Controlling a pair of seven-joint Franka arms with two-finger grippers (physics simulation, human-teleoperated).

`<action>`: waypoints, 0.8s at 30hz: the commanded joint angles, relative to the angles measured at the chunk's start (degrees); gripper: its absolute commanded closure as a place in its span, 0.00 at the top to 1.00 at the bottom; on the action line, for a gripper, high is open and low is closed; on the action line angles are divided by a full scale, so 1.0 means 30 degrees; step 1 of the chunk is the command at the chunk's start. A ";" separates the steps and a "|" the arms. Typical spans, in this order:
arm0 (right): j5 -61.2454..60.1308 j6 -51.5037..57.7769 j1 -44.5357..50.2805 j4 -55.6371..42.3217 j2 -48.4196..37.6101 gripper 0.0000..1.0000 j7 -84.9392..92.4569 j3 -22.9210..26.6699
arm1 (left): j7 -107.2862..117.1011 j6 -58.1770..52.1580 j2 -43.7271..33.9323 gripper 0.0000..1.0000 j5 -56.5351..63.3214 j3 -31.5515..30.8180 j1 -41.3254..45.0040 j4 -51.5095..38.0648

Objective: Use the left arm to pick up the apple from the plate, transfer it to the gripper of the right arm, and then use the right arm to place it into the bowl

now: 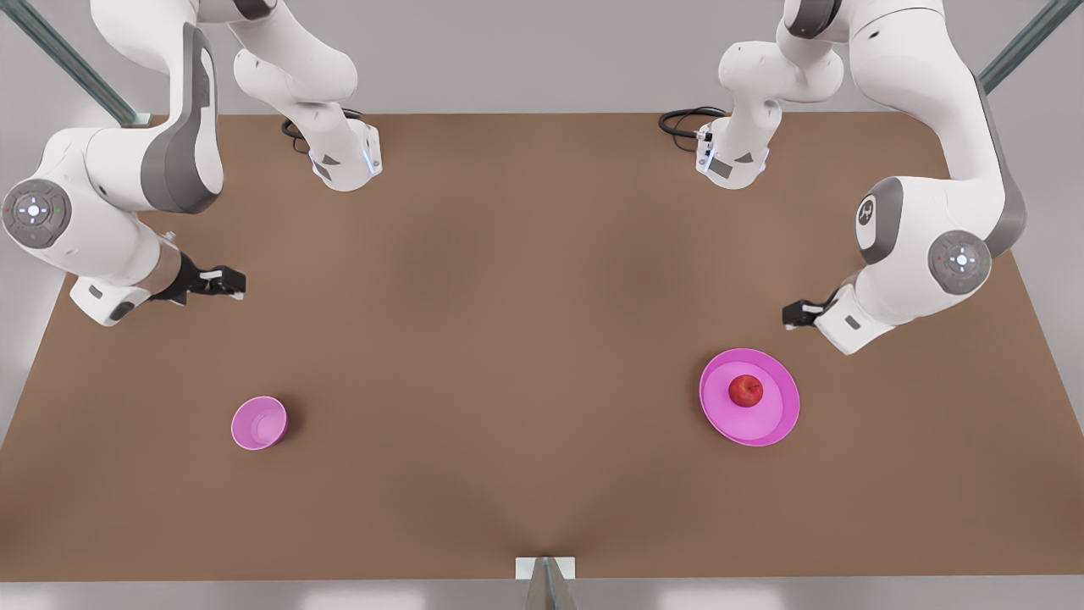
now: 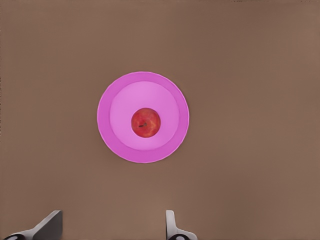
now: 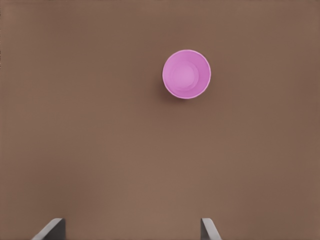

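— Brown tabletop (image 1: 525,356) all round, matte and bare between the 2 pink dishes. Where does the apple sit?

— Take the plate (image 1: 783,407) as the landmark, over on the front view's right. The apple (image 1: 745,390) rests on it, a little off centre toward the far rim, touching nothing but the dish.

— And the left gripper?

— The left gripper (image 1: 794,315) hangs in the air just beyond the plate's far edge, not touching plate or fruit. In the left wrist view its fingers (image 2: 172,225) stand spread apart, holding nothing, and the plate with the apple lies between and beyond them.

— The bowl?

— Well apart from the plate, across the table on the front view's left. The bowl (image 1: 259,423) is upright and holds nothing.

— The right gripper?

— The right gripper (image 1: 229,281) waits far from the plate, up past the bowl's far side. The right wrist view shows its fingers (image 3: 209,230) spread wide, pinching nothing.

— Anything between plate and bowl?

— Open brown surface. A small grey bracket (image 1: 546,576) sits at the near table edge, about midway, clear of both. Black cables (image 1: 686,123) loop at the arm base behind the plate, well away from it.
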State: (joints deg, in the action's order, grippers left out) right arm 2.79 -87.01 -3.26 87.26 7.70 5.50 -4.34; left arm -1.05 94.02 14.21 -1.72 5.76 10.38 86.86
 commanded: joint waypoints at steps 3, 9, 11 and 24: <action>-0.0257 -0.0908 -0.0085 0.0123 -0.0017 1.00 0.0951 0.0010 | 0.0817 0.1297 0.0124 1.00 -0.0012 0.0043 -0.0003 -0.0008; -0.0257 -0.0703 -0.0407 0.0387 -0.0222 1.00 0.0981 0.0040 | 0.0641 1.0992 0.6834 1.00 -0.0247 -0.0280 0.0085 0.0782; -0.0257 -0.0762 -0.0407 0.0709 -0.0427 1.00 0.0981 0.0040 | 0.0671 1.2342 0.6805 1.00 -0.0305 -0.0280 0.0085 0.1837; -0.0140 -0.0879 -0.0407 0.1178 -0.0427 1.00 0.0981 0.0040 | 0.0642 1.3338 0.7362 1.00 -0.0276 -0.0309 0.0173 0.4445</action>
State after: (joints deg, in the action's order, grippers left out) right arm 2.27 -89.56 -4.48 90.76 6.47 7.64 -4.21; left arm 0.27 131.75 36.19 -2.61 4.83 10.90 100.13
